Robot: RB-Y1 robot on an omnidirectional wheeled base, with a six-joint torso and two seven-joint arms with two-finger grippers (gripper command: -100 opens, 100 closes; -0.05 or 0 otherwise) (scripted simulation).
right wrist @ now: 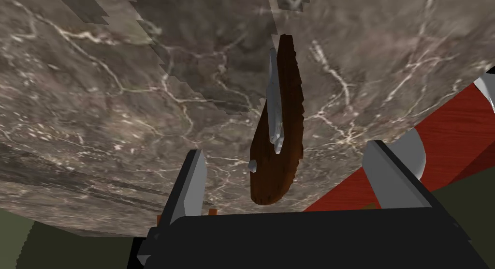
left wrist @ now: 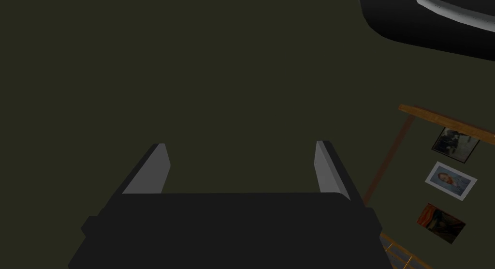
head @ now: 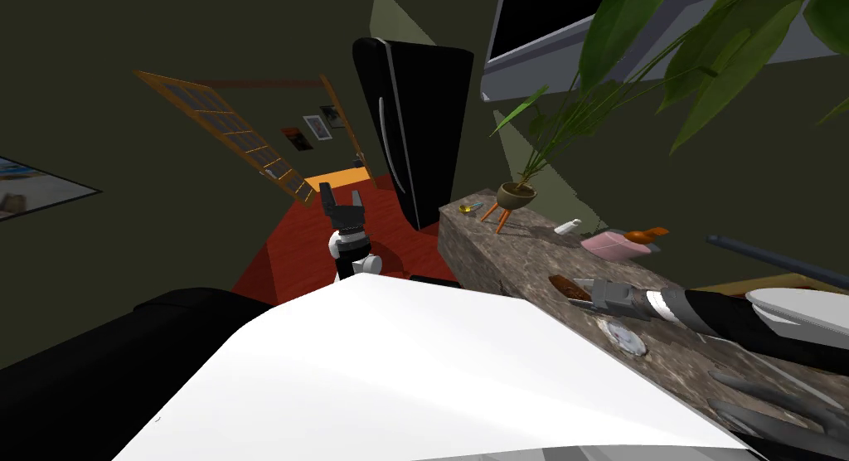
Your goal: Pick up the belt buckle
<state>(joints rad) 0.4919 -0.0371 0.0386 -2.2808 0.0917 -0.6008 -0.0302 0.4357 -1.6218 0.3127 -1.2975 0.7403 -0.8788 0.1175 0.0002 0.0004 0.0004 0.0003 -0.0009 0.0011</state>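
Buckle: brown, at counter edge, not gripped.
Right gripper: fingers apart, lined up over it; pre-grasp step.
Next: lower, pinch, lift.
Left gripper: apart, idle.

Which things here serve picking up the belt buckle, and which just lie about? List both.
For the job: dark brown oval belt buckle with a silver clasp; open right tool aimed at it; marbled grey-brown counter beneath.
Lying about: green plant in a brown bowl on orange legs; pink dish; small white bottle; round silver disc; black fridge; open left tool.
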